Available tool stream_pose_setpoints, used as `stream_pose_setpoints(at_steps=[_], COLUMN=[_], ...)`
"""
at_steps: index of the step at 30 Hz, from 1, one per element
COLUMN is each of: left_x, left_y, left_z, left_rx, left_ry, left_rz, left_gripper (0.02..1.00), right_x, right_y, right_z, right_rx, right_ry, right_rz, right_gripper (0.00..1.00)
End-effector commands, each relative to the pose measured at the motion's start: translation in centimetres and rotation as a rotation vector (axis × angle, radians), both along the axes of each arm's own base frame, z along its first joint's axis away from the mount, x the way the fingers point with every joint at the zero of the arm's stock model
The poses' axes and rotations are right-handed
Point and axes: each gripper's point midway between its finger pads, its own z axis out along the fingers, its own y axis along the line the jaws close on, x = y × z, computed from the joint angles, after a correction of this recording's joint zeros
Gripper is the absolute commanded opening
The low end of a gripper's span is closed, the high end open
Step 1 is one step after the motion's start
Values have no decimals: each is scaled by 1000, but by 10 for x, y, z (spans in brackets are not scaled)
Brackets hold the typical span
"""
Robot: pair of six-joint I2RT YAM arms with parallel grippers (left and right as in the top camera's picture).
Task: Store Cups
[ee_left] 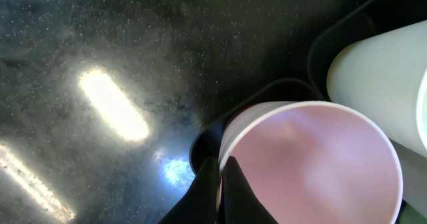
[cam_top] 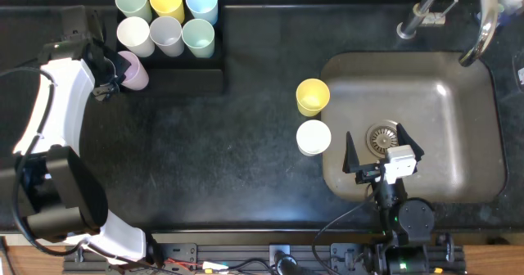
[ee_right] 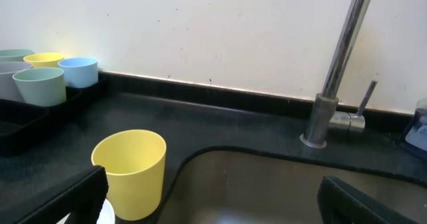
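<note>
A pink cup (cam_top: pixel 133 70) (ee_left: pixel 313 164) hangs at the front left corner of the black tray (cam_top: pixel 192 80), tilted; I cannot tell whether it rests in the tray. My left gripper (cam_top: pixel 112 73) (ee_left: pixel 219 184) is shut on its rim, one finger inside and one outside. Several cups stand in the tray: a white one (cam_top: pixel 134 34) (ee_left: pixel 380 77) right beside the pink cup, also green, yellow, blue and mint ones. A yellow cup (cam_top: pixel 312 96) (ee_right: pixel 130 171) and a white cup (cam_top: pixel 313 137) stand on the counter by the sink. My right gripper (cam_top: pixel 383 148) (ee_right: pixel 213 211) is open over the sink.
The steel sink (cam_top: pixel 442 87) takes up the right side, with the faucet (cam_top: pixel 426 9) (ee_right: pixel 340 71) behind it. The tray's front row (cam_top: pixel 188 78) has free space to the right of the pink cup. Black countertop (cam_top: pixel 205 160) lies bare between tray and sink.
</note>
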Motion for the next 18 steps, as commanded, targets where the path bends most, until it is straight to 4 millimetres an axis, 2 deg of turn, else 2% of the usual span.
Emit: stream_pose_setpoints(at_steps=[1, 16, 17, 18], left_x=[2, 4, 4, 4], left_y=[6, -1, -1, -1], left_z=[-1, -8, -8, -8], left_rx=[24, 15, 15, 14], left_ry=[4, 17, 17, 17], left_rz=[6, -12, -12, -12], left_gripper=[36, 42, 163, 386], right_x=[0, 0, 0, 0], right_y=[1, 1, 1, 1], right_z=[-3, -3, -3, -3], right_rx=[6, 6, 6, 6], right_ry=[1, 1, 1, 1], right_rz=[5, 5, 5, 5], right_gripper=[996, 996, 996, 996])
